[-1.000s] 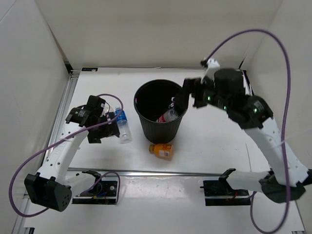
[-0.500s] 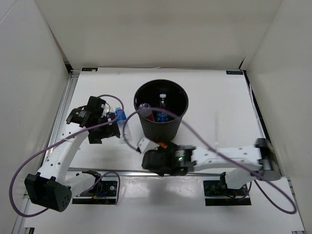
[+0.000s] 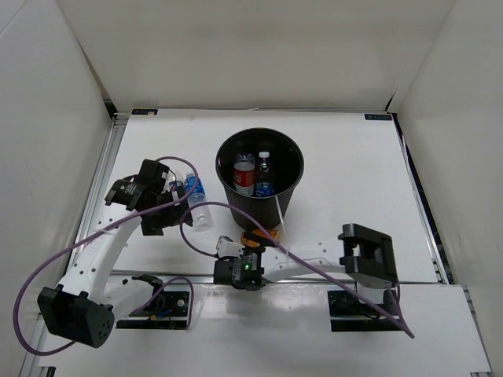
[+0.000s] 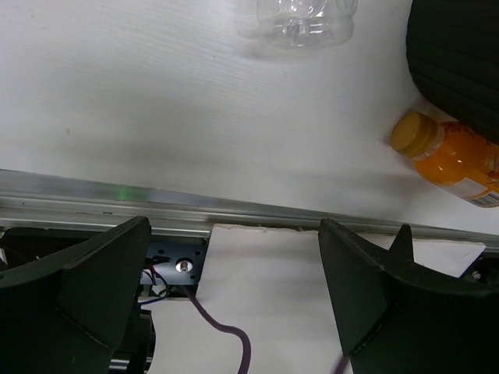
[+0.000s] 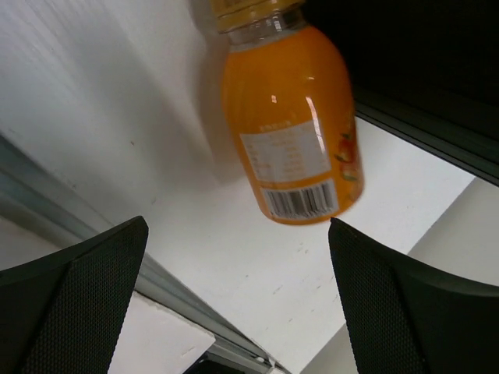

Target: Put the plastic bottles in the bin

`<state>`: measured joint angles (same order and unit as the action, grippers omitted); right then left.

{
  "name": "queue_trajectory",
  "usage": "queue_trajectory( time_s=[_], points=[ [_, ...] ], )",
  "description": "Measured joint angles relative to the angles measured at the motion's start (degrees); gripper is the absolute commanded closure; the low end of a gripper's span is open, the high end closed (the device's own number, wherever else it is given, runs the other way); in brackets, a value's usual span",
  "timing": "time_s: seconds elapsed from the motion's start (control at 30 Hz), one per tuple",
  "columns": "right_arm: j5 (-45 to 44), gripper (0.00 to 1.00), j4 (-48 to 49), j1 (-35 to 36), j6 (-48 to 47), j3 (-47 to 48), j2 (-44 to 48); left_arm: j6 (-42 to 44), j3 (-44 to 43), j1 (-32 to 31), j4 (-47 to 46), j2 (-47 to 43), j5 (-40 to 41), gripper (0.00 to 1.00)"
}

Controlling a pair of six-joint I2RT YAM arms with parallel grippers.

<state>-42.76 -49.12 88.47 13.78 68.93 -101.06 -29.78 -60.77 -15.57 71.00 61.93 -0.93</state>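
The right gripper [image 5: 238,226] and left gripper [image 4: 234,226] gape wide, empty; the orange bottle [image 5: 288,132], lying just near of the bin [image 3: 221,169], looks full, smooth and roll-prone, so pinch across its labelled middle.

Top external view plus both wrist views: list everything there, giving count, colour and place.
bin: 1, black, middle of the table
red-labelled bottle: 1, inside the bin
blue-labelled bottle: 1, clear, inside the bin
orange bottle: 1, orange, lying by the bin's near side
clear bottle: 1, blue label, lying left of the bin
table: 1, white
left gripper: open, near the clear bottle
right gripper: open, at the orange bottle
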Motion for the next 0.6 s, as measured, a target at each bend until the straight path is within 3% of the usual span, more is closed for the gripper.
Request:
queue_trajectory(
  time_s=[0.6],
  points=[
    [-12.8,0.0,-9.0,-0.1,14.8,5.7,-14.0,-0.3,0.3,0.1,1.6,-1.9,1.9,0.0]
  ],
)
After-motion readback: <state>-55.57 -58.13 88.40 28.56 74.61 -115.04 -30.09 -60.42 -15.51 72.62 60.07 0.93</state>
